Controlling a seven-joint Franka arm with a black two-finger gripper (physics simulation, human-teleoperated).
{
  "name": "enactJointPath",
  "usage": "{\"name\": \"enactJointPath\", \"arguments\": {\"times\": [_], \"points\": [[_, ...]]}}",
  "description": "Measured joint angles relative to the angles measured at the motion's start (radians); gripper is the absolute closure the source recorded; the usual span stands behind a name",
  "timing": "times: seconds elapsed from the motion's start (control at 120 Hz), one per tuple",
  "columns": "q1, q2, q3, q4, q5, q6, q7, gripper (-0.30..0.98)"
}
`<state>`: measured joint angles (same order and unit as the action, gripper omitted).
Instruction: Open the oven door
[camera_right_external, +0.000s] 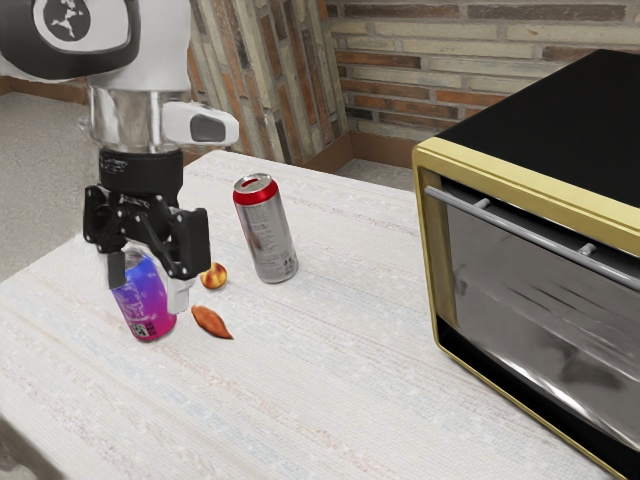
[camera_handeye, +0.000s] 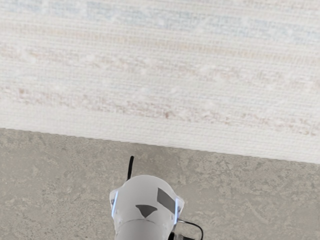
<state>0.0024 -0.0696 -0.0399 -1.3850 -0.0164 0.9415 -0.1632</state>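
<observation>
In the exterior view, the oven (camera_right_external: 530, 165) stands at the right with a black top and yellow frame. Its glass door (camera_right_external: 540, 290) is shut, and a grey bar handle (camera_right_external: 525, 233) runs along the door's upper edge. My gripper (camera_right_external: 150, 280) is at the exterior view's left, pointing down over the table and well apart from the oven. Its two fingers stand apart, open, overlapping a blue-and-pink can in that view.
The blue-and-pink can (camera_right_external: 154, 318) stands by the gripper. Near it are a silver-red can (camera_right_external: 268, 235), a small round fruit (camera_right_external: 214, 276) and an orange-brown piece (camera_right_external: 211, 322). In the wrist view, the table's edge (camera_handeye: 165, 132) borders the floor and the arm's white base (camera_handeye: 145, 200).
</observation>
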Motion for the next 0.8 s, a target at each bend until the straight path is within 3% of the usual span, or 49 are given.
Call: {"name": "enactJointPath", "arguments": {"times": [0.15, 0.233, 0.267, 0.35, 0.383, 0.433, 0.525, 0.692, 0.8], "points": [[-0.004, -0.030, 0.011, -0.013, -0.007, 0.209, -0.153, 0.00], [0.017, -0.141, 0.031, -0.027, -0.008, 0.263, -0.224, 0.00], [0.039, -0.259, 0.033, -0.137, -0.009, 0.296, -0.250, 0.00], [0.115, -0.679, 0.026, -0.624, -0.034, 0.468, -0.310, 0.00], [0.108, -0.765, 0.020, -0.753, -0.067, 0.559, -0.338, 0.00], [0.016, -0.820, 0.018, -0.845, -0.083, 0.685, -0.408, 0.00], [-0.184, -0.804, 0.084, -0.885, 0.010, 0.853, -0.539, 0.00], [-0.257, -0.636, 0.073, -0.867, 0.066, 1.106, -0.745, 0.00], [-0.354, -0.614, 0.059, -0.851, 0.141, 1.222, -0.911, 0.00]]}}
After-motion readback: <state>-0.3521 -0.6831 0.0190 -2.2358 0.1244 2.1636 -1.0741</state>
